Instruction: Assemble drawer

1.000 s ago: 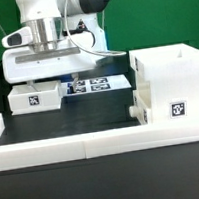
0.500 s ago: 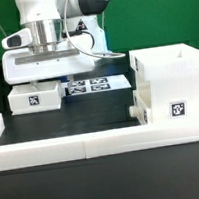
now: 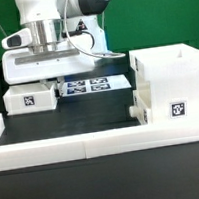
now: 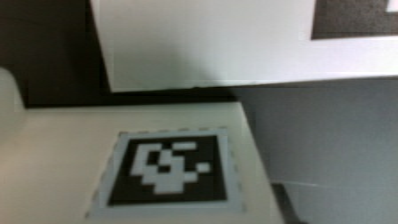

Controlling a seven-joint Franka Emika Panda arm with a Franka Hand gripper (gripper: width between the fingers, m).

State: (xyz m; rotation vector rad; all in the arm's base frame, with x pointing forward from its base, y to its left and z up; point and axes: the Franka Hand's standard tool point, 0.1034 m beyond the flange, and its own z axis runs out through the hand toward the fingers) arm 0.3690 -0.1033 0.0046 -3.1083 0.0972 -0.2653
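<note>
A small white open-top tray (image 3: 30, 98) with a black-and-white tag sits at the exterior view's left, on the black table. My gripper (image 3: 47, 82) reaches down into it from above. One fingertip is inside the tray and the other outside its right wall, and they appear shut on the tray. The wrist view's lower left is filled by the tray's tagged face (image 4: 169, 170), very close. The tall white box shell (image 3: 170, 71) stands at the exterior view's right, with a tag low on its front. I cannot make out the second tray apart from the shell.
The marker board (image 3: 88, 86) lies flat behind the middle of the table and also shows in the wrist view (image 4: 214, 40). The long low white border wall (image 3: 93, 141) runs along the front. The robot's arm is behind the tray.
The small tray has shifted slightly toward the exterior view's left, as my gripper closed. The box shell has not moved.
</note>
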